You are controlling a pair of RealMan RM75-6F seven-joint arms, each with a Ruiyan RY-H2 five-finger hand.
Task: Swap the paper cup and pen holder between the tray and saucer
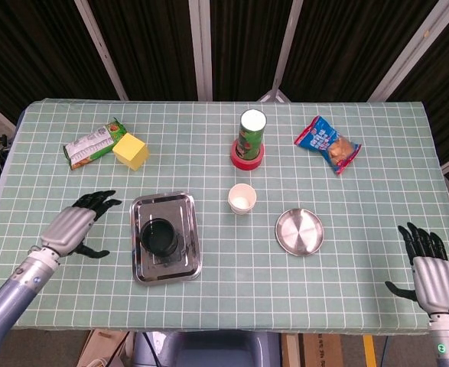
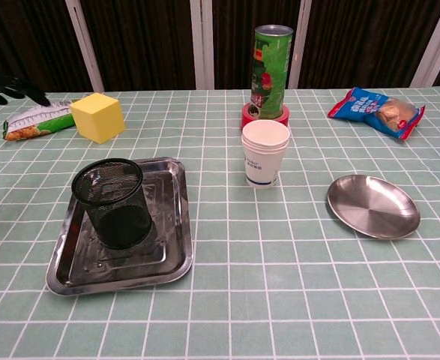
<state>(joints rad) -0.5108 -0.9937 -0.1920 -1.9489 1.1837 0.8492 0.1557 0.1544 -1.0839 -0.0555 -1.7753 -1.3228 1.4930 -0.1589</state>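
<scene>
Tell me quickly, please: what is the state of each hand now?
Left hand: open, holding nothing, beside the rectangular steel tray.
Right hand: open, holding nothing, near the table's edge.

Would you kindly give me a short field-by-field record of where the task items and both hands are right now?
pen holder: black mesh pen holder stands upright in the tray
tray: steel tray, left of centre
paper cup: paper cup stands on the table, between tray and saucer
saucer: steel saucer, nothing on it
left hand: left hand open, beside the tray's left edge, holding nothing
right hand: right hand open, near the table's front right corner
swap status: not yet done
</scene>
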